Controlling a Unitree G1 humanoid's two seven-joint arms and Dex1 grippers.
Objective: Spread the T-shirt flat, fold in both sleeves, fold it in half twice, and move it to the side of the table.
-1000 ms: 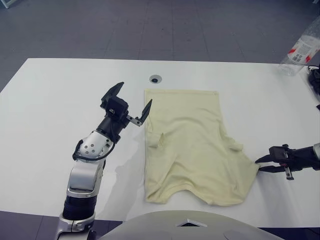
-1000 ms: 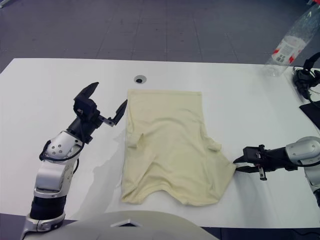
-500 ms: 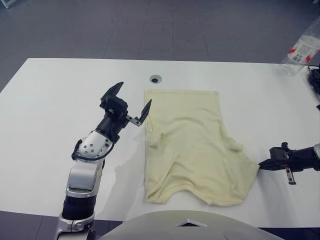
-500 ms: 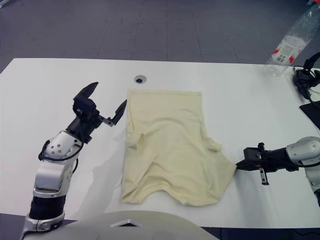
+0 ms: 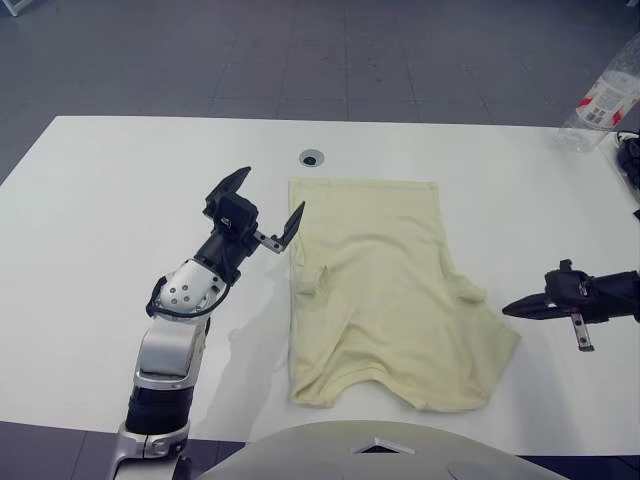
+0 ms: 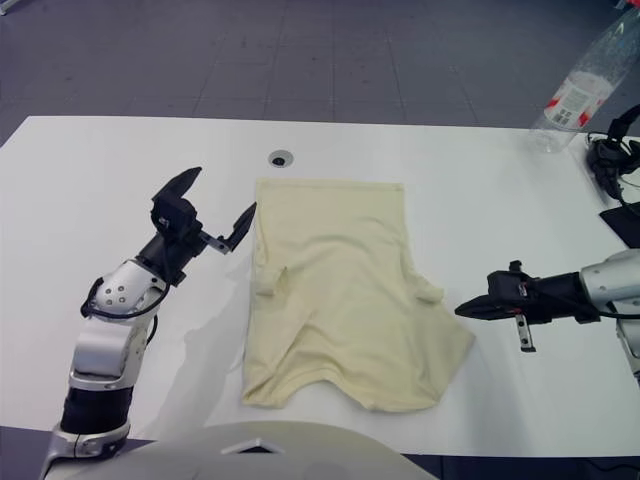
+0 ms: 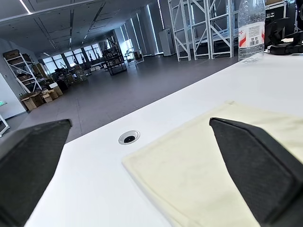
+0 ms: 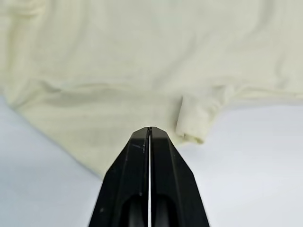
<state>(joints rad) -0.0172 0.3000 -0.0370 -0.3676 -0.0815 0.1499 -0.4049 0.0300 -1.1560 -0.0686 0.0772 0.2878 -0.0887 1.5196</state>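
A cream T-shirt [image 5: 385, 290] lies rumpled on the middle of the white table [image 5: 120, 180], hem toward the far side, its sleeves partly tucked in as small folds. My left gripper [image 5: 272, 192] hovers open just left of the shirt's far left corner; in the left wrist view its dark fingers [image 7: 251, 156] frame that corner of the T-shirt [image 7: 199, 161]. My right gripper [image 6: 460, 311] is shut with nothing in it, raised slightly, pointing at the shirt's near right side. In the right wrist view its joined fingertips [image 8: 150, 130] sit before a small sleeve fold [image 8: 191, 120].
A clear plastic bottle [image 5: 603, 95] stands at the far right corner. Black cables [image 6: 605, 155] and a dark flat item [image 6: 625, 220] lie at the right edge. A round cable hole [image 5: 312, 157] sits just beyond the shirt. The table's left half is bare.
My right gripper closed at the shirt's near right corner, then lifted and shifted slightly left without the cloth; the corner stayed down. The left arm barely moved.
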